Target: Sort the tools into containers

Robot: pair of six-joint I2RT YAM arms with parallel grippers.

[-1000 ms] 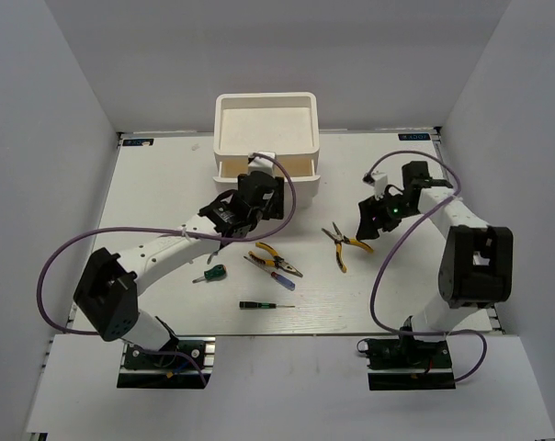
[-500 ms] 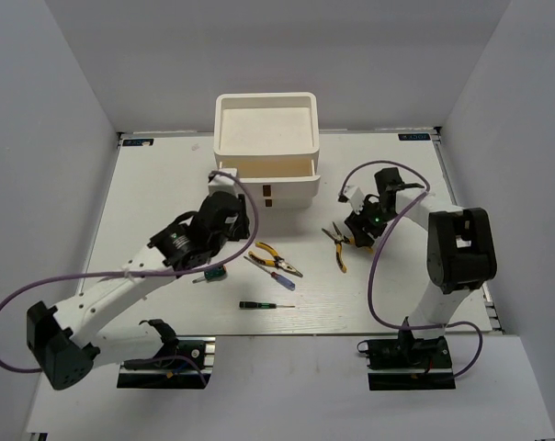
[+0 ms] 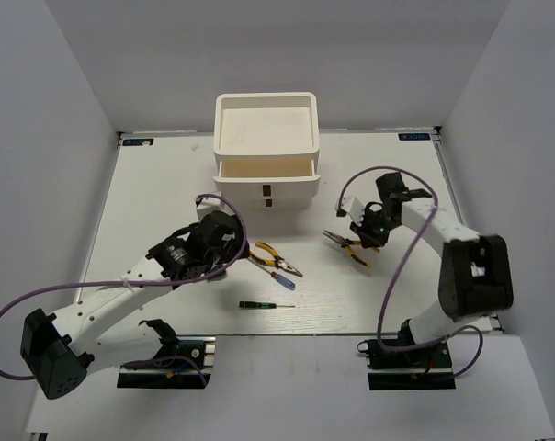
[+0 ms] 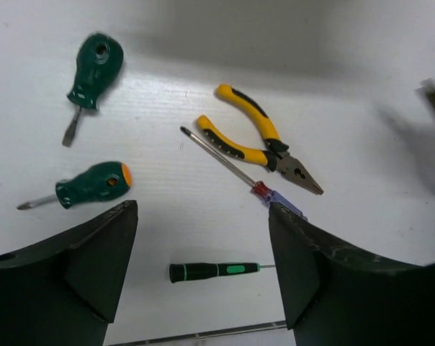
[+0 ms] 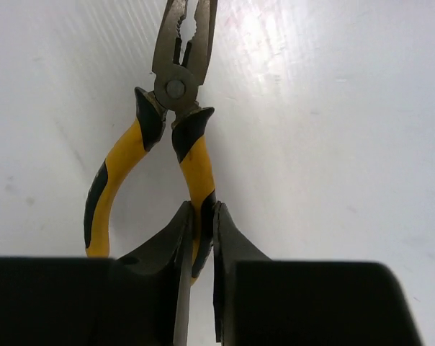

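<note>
My right gripper [image 5: 202, 225] is shut on one handle of a pair of yellow-handled pliers [image 5: 171, 122], seen right of centre as pliers [image 3: 345, 242] under the right gripper [image 3: 362, 235]. My left gripper [image 4: 203, 249] hangs open above the loose tools: two green-handled screwdrivers [image 4: 93, 71] [image 4: 89, 184], a second pair of yellow pliers [image 4: 257, 140], a red-blue screwdriver [image 4: 235, 171] and a black-green precision screwdriver [image 4: 214, 270]. The precision screwdriver lies between the open fingers, untouched. The white stacked organizer [image 3: 264, 147] stands at the back, its upper drawer [image 3: 262, 169] pulled out a little.
Purple cables loop from both arms over the table. The left arm [image 3: 130, 285] covers the green screwdrivers in the top view. White walls close in the table [image 3: 167, 184] on three sides.
The left arm has drawn back from the organizer's drawer to above the loose tools, jaws open. The right gripper has closed on a pliers handle, and those pliers have turned.
</note>
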